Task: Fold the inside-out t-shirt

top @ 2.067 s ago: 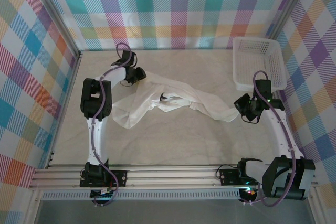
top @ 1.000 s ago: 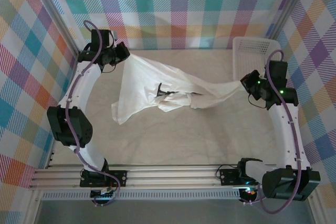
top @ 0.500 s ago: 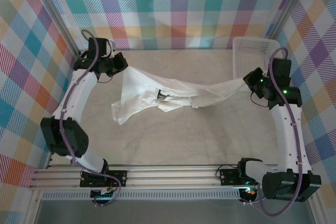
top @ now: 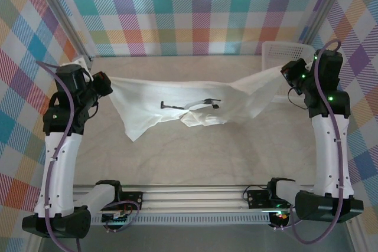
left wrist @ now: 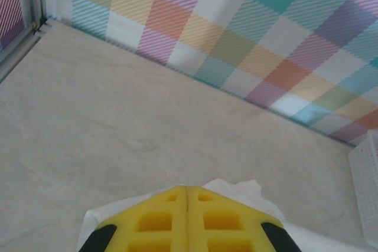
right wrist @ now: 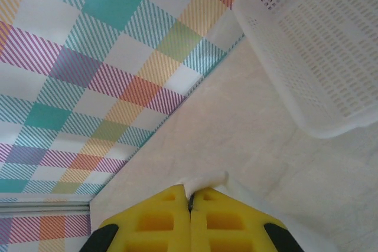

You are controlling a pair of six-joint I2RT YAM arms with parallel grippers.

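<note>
The inside-out t-shirt (top: 177,101), white with a small dark patch near its middle, hangs stretched in the air between both arms across the table. My left gripper (top: 106,82) is shut on its left edge; in the left wrist view the yellow fingers (left wrist: 159,219) press together with white cloth (left wrist: 236,190) bunched behind their tips. My right gripper (top: 284,70) is shut on the right edge; in the right wrist view a small tuft of cloth (right wrist: 207,181) sticks out between the closed fingers (right wrist: 224,219). The shirt's lower folds sag toward the table.
A white mesh basket (top: 277,51) stands at the back right, partly behind the raised cloth, and its corner (right wrist: 319,45) fills the upper right of the right wrist view. Plaid walls close in the table (top: 207,151) at the back and both sides.
Both arms have swung outward and lifted, pulling the shirt from a loose sagging drape into a wide taut span. The left gripper moved out to the left, the right one farther back right.
</note>
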